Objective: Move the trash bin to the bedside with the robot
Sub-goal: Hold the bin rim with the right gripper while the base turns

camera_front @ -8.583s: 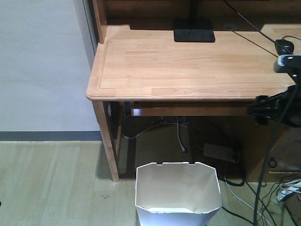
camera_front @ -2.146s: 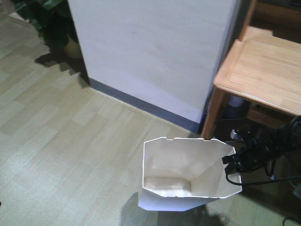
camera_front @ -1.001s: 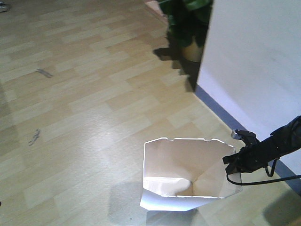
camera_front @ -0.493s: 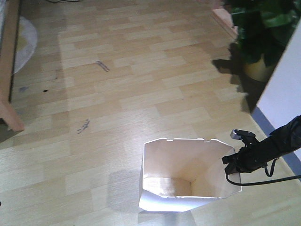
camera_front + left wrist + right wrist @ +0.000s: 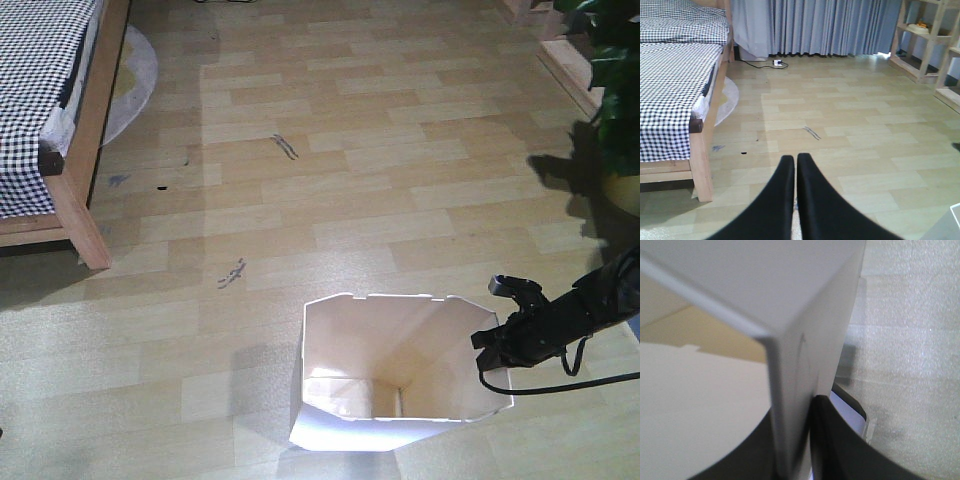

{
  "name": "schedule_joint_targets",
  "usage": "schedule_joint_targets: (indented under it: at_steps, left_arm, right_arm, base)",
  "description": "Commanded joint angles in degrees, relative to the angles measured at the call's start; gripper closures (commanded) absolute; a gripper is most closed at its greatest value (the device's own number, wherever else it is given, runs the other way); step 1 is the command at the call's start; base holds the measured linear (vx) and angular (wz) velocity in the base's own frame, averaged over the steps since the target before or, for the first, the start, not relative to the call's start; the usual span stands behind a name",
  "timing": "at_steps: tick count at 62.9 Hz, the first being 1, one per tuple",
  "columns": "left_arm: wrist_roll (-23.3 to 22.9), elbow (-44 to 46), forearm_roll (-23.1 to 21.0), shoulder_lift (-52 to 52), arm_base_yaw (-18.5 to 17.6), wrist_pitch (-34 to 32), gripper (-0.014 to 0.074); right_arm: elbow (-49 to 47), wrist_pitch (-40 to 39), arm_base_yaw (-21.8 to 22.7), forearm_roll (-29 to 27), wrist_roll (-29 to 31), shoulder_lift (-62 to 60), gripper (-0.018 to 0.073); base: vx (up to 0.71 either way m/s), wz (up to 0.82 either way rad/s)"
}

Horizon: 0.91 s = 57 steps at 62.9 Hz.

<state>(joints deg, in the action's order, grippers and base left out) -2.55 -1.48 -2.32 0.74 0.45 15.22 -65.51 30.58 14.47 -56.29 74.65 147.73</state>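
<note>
Right arm [image 5: 580,315]: black, enters from right edge of front view, reaches left to trash bin [image 5: 350,350].
Right gripper [image 5: 792,440]: pinching bin's right wall at rim, white wall between two black fingers. Black cable [image 5: 560,380] loops below.
Left gripper [image 5: 795,159]: fingers pressed together, holding nothing, aimed at floor near bed post [image 5: 701,167].
Bin: upright, held above wood floor [image 5: 380,180], well apart from bed [image 5: 92,150] at upper left.
Between them: dark scuff marks [image 5: 232,272].
Surroundings: round rug [image 5: 138,65] by bed, potted plant [image 5: 615,90] at right.
</note>
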Motion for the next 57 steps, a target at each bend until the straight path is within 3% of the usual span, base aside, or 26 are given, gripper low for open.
schedule_joint_targets:
  at_steps: [1,57]
  left_arm:
    - [-0.32,-1.07,-0.25,0.81,0.01,-3.90,0.0602]
    - [-0.32,-1.07,-0.25,0.81,0.01,-3.90,0.0602]
  right_arm:
    - [-0.62,9.72,0.17,-2.45,0.67,-4.48,0.0564]
    - [-0.62,9.72,0.17,-2.45,0.67,-4.48,0.0564]
  base:
    - [0.19,0.16]
    - [0.22,0.04]
